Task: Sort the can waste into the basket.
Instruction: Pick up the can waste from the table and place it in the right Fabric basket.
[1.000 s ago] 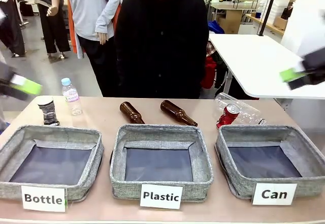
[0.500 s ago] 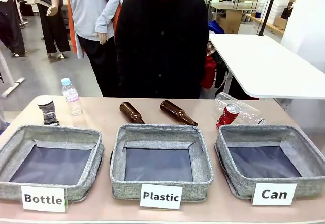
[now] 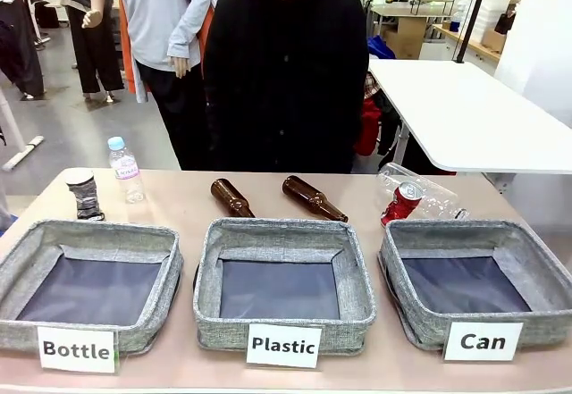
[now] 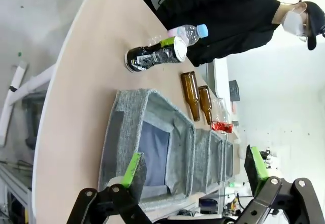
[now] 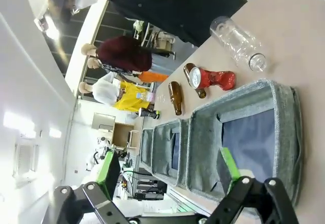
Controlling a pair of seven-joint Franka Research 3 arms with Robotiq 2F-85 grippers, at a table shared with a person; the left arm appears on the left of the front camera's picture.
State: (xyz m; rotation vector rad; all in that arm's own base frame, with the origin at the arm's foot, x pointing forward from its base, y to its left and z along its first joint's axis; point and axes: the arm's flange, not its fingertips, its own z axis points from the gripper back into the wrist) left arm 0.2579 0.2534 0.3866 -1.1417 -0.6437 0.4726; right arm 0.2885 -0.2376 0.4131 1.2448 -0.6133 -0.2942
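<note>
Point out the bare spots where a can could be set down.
Every basket floor is bare, Can basket included. On the table, a free strip lies between water bottle and left brown bottle. Crowded behind the Can basket: red can, clear bottle.

Front view: bright, even indoor light from overhead, sharp front to back. Soft, faint shadows lie inside the Can basket (image 3: 420, 322) along its walls. The white table (image 3: 465, 117) at upper right is nearly washed out. Left wrist view: the tan tabletop (image 4: 76, 107) bows with wide-angle distortion, and the right side looks pale and flat. Right wrist view: strong white glare bleaches the left edge.
</note>
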